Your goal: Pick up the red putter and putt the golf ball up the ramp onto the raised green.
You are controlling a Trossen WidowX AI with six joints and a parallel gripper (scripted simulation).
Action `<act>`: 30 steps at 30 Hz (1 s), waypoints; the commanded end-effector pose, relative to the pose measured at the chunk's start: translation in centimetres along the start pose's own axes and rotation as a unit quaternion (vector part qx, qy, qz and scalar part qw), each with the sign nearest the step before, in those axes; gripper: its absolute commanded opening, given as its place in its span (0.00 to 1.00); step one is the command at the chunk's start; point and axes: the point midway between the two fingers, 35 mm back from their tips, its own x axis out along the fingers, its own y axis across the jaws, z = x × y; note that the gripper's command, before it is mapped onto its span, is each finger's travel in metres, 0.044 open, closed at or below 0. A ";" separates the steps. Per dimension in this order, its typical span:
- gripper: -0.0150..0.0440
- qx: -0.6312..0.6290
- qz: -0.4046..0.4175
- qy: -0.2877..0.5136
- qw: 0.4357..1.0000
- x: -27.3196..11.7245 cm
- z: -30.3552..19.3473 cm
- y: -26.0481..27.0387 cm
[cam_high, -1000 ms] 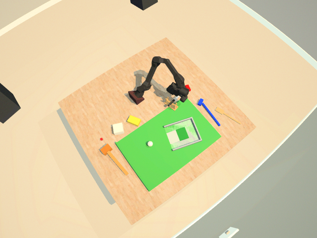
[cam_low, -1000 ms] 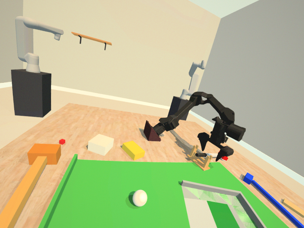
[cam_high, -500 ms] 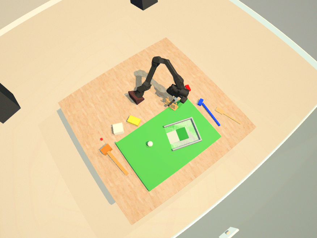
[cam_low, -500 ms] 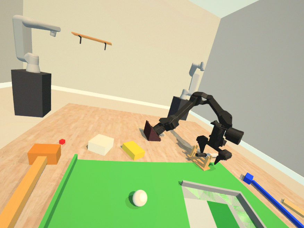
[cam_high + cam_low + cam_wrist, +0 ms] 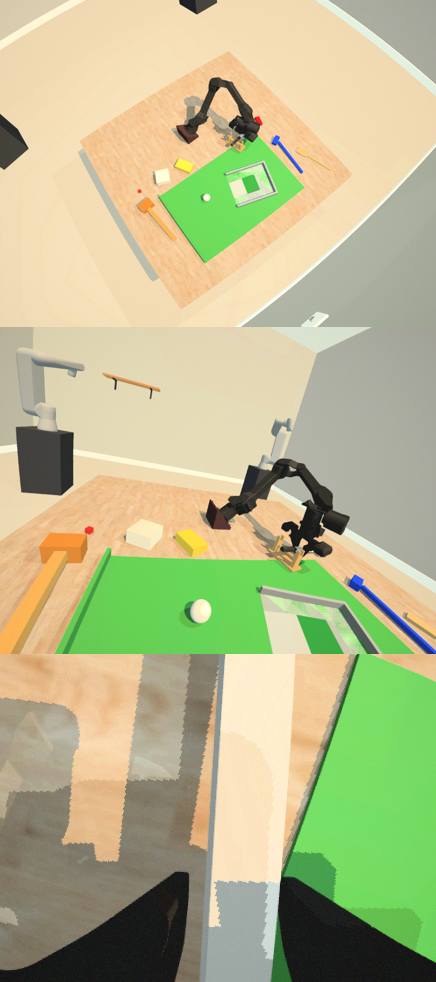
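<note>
The red putter's head [image 5: 258, 120] shows beside my arm. Its white shaft [image 5: 250, 779] runs between my fingers, and its black grip [image 5: 236, 140] [image 5: 288, 548] rests on a small wooden stand [image 5: 292, 568]. My gripper [image 5: 300, 550] [image 5: 234, 887] is low over the shaft. Its fingers are partly closed around the shaft but still open: the right one is against or near its edge, with a narrow gap on the left. The white golf ball [image 5: 206, 197] [image 5: 200, 610] lies on the green mat [image 5: 207, 232], before the white ramp [image 5: 238, 189] and the dark raised green [image 5: 251, 183].
Grey walls [image 5: 270, 177] border the raised green on three sides. A blue mallet [image 5: 290, 156] and a thin tan club [image 5: 318, 161] lie right of the mat. A yellow block [image 5: 184, 165], a white block [image 5: 162, 176], a small red cube [image 5: 139, 191] and an orange mallet [image 5: 160, 223] lie left.
</note>
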 end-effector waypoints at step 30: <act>0.25 0.005 -0.001 0.001 1.000 -9.5 0.9 0.0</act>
